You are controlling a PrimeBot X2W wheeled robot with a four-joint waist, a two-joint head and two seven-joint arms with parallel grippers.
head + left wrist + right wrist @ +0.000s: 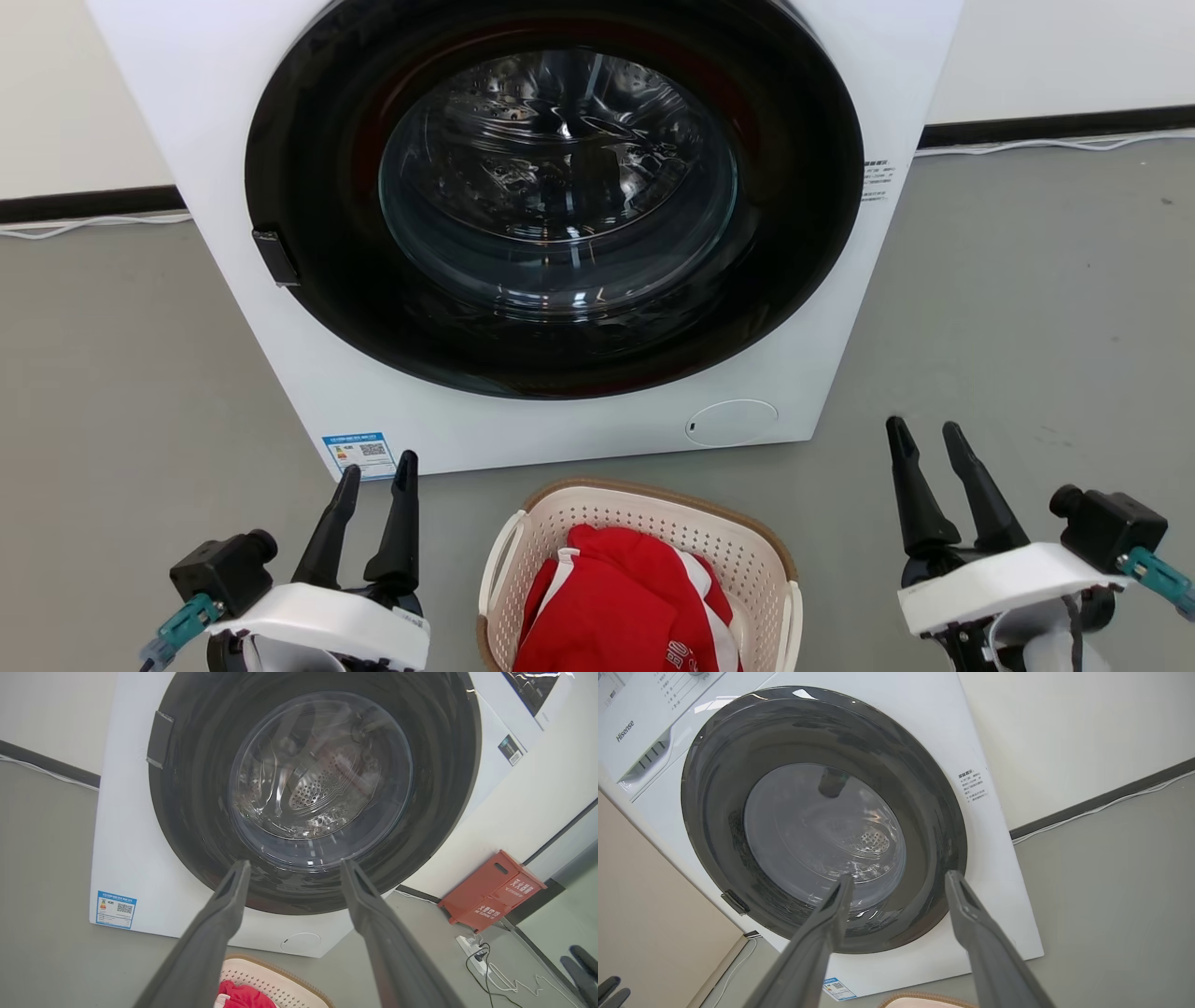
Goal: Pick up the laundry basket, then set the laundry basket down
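The small cream plastic laundry basket point(644, 523), with perforated walls, a brown woven-look rim and white side handles, stood on the grey floor point(1027, 327) just in front of the large white front-loading washing machine point(560, 215), whose dark round door was closed. A crumpled red-and-white garment point(616, 597) lay inside it. The left claw point(379, 464) hung released to the basket's left and the right claw point(923, 425) hung released to its right. Both were clear of the handles, dark fingers spread toward the machine, grasping nothing.
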